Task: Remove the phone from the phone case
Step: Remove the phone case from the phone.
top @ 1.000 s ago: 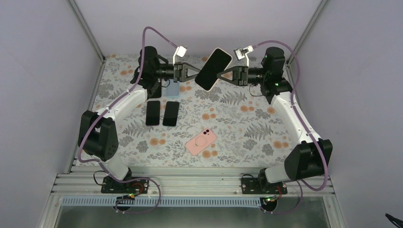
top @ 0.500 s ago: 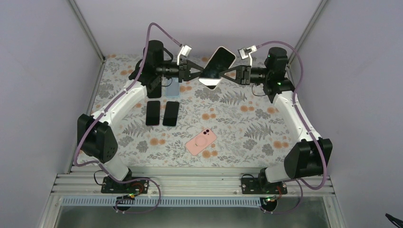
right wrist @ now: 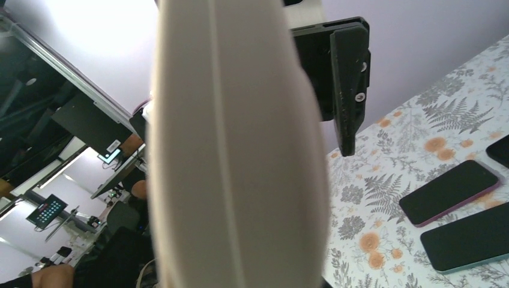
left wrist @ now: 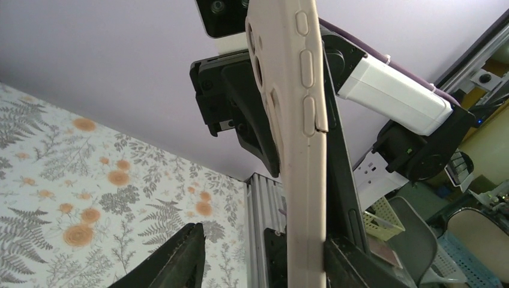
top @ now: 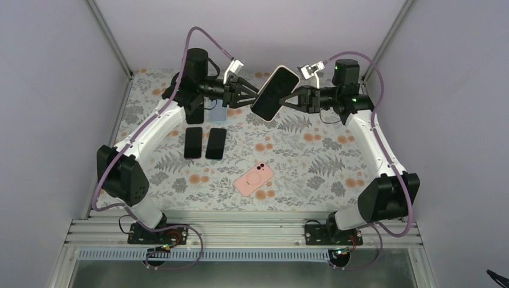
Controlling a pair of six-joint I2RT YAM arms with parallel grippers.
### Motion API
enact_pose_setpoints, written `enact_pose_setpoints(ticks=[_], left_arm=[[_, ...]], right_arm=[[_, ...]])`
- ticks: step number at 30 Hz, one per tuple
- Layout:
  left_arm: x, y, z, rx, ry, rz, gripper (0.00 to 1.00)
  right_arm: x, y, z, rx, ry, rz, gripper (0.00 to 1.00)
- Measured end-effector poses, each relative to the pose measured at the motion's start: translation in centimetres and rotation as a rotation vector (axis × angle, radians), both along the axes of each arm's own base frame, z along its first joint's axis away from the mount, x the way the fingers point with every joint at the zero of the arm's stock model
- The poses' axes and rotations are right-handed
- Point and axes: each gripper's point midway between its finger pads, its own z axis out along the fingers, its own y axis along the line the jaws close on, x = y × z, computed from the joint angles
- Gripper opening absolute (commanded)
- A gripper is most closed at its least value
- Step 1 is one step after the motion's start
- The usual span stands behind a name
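Note:
A phone in a cream case [top: 275,92] is held in the air over the back of the table, screen up and tilted. My right gripper [top: 293,98] is shut on its right end; in the right wrist view the case [right wrist: 240,150] fills the middle of the frame and hides my right fingers. My left gripper [top: 245,95] is open around the case's left end. In the left wrist view the case edge [left wrist: 300,150] lies against my right finger [left wrist: 351,264], while my left finger [left wrist: 183,258] stands well apart from it.
Two bare black phones [top: 193,142] [top: 216,143] lie side by side at left centre, also seen in the right wrist view [right wrist: 450,192]. A pink case [top: 254,179] lies at the front centre. A light blue case [top: 217,112] lies under my left arm.
My left gripper has opened around the case's left end. My right wrist has turned, and the phone has shifted slightly and tilted differently.

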Motion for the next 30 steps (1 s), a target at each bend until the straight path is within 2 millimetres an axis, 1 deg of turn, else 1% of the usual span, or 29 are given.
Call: enact_pose_setpoints(ticks=[10,12,18,21,23,29,30], left_arm=[[-0.8,0.0,-0.7,0.022,0.033,-0.034,0.46],[-1.0,0.0,-0.9,0.027,0.037,-0.043,0.46],[-1.1,-0.3,-2.7,0.061,0.083,-0.077,0.46],[-1.1,-0.7,-3.2,0.073,0.095,-0.093,0.45],[-1.2,-1.0,-3.4,0.078,0.099,-0.102,0.39],[-2.0,-1.5,-3.5,0.083,0.1,-0.128,0.06],[-2.1,-1.5,-3.4,0.083,0.107,-0.13,0.03]], right_arm=[[-0.8,0.3,-0.6,0.004,0.008,0.03,0.04],[-1.0,0.4,-1.0,0.005,0.016,0.039,0.04],[-1.4,0.9,-2.6,-0.002,0.064,0.056,0.04],[-1.4,0.9,-3.1,-0.007,0.078,0.052,0.04],[-1.4,0.9,-3.1,-0.008,0.084,0.053,0.04],[-1.4,1.0,-3.4,-0.018,0.1,0.045,0.04],[-1.4,1.0,-3.5,-0.021,0.103,0.04,0.04]])
